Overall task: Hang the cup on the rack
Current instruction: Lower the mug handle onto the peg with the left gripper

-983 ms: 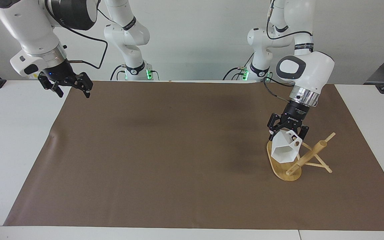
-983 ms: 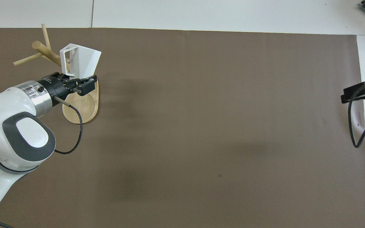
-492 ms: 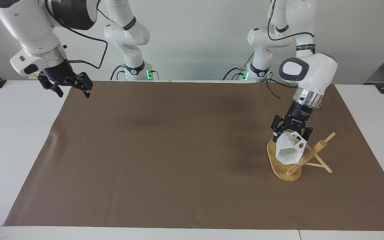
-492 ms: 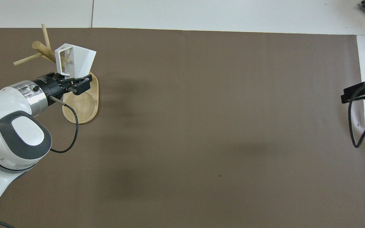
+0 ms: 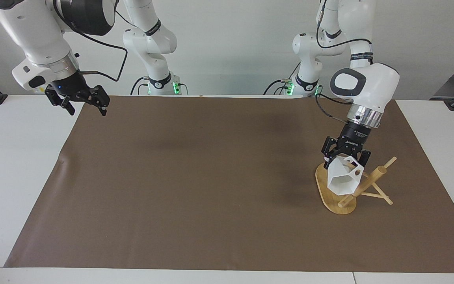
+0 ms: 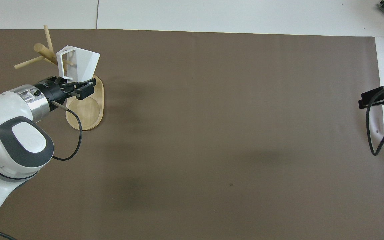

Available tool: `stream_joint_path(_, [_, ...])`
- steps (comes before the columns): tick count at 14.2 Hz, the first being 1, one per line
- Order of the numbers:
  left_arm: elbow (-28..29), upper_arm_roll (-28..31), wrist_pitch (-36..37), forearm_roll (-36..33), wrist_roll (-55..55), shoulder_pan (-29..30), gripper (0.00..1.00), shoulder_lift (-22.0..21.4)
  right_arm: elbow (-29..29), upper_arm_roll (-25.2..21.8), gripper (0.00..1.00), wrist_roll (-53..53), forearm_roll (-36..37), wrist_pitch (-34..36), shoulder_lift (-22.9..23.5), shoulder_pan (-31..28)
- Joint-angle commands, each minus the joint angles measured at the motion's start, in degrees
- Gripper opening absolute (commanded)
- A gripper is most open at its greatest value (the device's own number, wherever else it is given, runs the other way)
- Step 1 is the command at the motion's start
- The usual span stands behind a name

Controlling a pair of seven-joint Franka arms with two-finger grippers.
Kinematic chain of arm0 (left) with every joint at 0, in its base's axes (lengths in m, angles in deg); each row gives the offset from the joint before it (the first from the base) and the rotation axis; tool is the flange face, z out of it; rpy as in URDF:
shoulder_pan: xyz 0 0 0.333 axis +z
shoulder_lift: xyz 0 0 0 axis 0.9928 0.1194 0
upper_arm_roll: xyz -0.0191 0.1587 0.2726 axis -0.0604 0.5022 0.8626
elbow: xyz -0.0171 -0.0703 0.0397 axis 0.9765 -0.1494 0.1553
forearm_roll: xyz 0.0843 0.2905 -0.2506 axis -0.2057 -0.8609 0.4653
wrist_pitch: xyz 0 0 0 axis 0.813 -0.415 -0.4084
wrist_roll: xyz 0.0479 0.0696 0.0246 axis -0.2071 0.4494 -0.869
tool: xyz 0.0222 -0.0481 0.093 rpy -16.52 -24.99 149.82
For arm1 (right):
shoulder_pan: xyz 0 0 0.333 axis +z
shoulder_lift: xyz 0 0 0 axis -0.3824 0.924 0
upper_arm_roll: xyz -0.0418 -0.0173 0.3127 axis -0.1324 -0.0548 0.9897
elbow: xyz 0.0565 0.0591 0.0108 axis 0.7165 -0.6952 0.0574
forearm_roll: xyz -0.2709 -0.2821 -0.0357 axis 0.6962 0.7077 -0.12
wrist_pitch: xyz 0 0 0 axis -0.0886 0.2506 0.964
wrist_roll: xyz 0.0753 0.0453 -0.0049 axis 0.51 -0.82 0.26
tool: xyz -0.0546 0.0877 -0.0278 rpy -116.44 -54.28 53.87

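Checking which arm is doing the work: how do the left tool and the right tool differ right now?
The left tool is shut on the cup, over the rack; the right tool is open and holds nothing. The left tool is low, the right tool waits, raised at the mat's edge. Both are black and two-fingered.

White surface (image 5: 22, 165), covered across most of its width by a brown mat (image 5: 211, 177) with a small wrinkle at one edge. Seam lines between white panels along the margin farthest from the robots. Plain pale wall (image 5: 231, 39) rising at the robots' end. Even, diffuse light; soft blurred shadows on the mat.
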Motion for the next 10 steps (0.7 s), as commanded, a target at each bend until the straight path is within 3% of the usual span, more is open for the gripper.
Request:
stream_joint_path(1, [-0.5, -0.2, -1.0, -1.0, 0.0, 1.0, 0.0, 0.5, -1.3, 0.0, 1.0, -0.7, -1.0, 0.0, -1.3, -0.1])
stream_joint_path(2, [-0.5, -0.2, -1.0, -1.0, 0.0, 1.0, 0.16, 0.5, -1.3, 0.0, 1.0, -0.7, -1.1, 0.0, -1.3, -0.1])
stream_joint_path(3, [-0.5, -0.2, -0.9, -1.0, 0.1, 1.0, 0.65, 0.5, -1.3, 0.0, 1.0, -0.7, -1.1, 0.0, -1.3, -0.1])
stream_joint_path(4, [-0.6, -0.2, -0.6, -1.0, 0.2, 1.2, 1.0, 0.5, -1.3, 0.0, 1.0, -0.7, -1.1, 0.0, -1.3, -0.1])
stream_joint_path(10, [-0.9, 0.0, 1.2, -1.0, 0.2, 1.7, 1.0, 0.5, -1.3, -0.1, 1.0, -0.7, -1.1, 0.0, -1.3, -0.1])
